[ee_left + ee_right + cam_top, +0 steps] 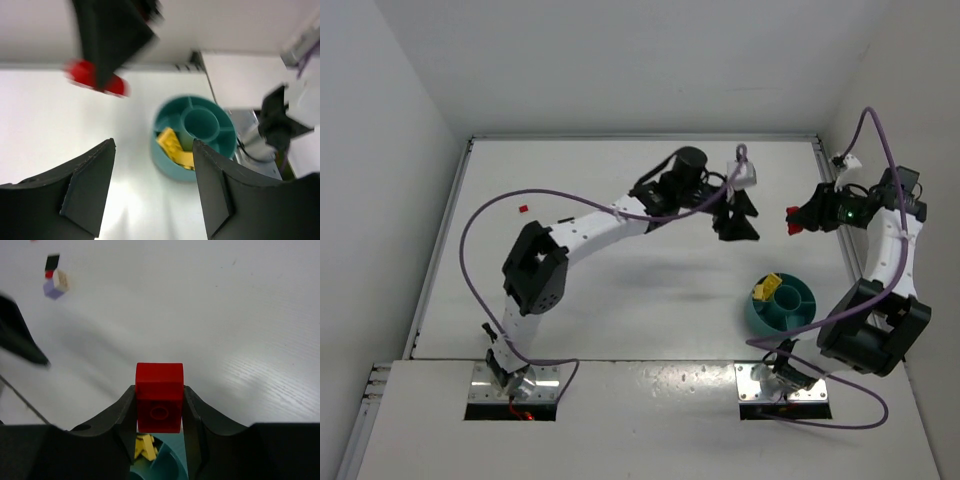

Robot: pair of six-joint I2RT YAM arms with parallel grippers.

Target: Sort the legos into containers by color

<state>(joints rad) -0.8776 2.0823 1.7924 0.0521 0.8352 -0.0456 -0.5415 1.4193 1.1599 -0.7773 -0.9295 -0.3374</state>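
Note:
My right gripper is shut on a red lego, held in the air above the table beyond the teal bowl. In the top view that gripper hangs at the right, facing my left gripper. The left gripper stands open with nothing between its fingers. It looks down on the bowl, where yellow legos lie in one outer compartment. The same yellow legos show in the bowl's upper left part. The held red lego appears blurred at the top of the left wrist view.
A small red lego lies alone on the table at far left. In the right wrist view a blurred lavender and cream block lies on the table at top left. The right arm's base stands just in front of the bowl.

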